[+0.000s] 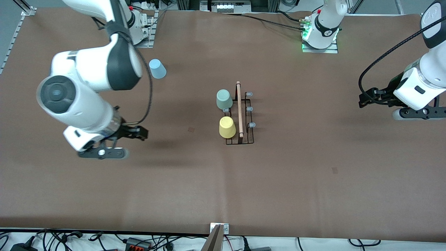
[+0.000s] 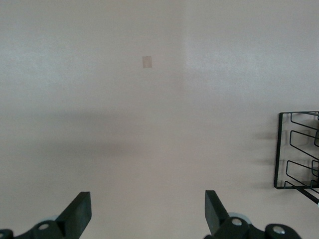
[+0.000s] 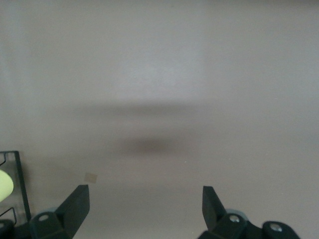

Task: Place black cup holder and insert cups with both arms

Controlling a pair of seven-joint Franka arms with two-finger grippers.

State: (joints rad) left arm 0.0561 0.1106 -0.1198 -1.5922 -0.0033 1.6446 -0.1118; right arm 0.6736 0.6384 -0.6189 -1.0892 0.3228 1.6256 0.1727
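Since the black cup holder already stands mid-table w/ its wooden rod handle on top, placing looks done, and I'm onto the cups. Green cup and yellow cup sit upside down on prongs along the side toward my right arm's end, yellow nearer the front cam; the grey tip between them and the three prongs on the side toward my left arm's end are bare. Blue cup lies on the table, well apart from the rack, farther from the cam, near my right arm's base, so that's my right arm's job, I reckon.

My right gripper hangs over bare table toward its own end, fingers spread wide, holding nothing; its wrist cam just catches the rack's corner. My left gripper waits over its end, also wide open and empty, clear of the rack.
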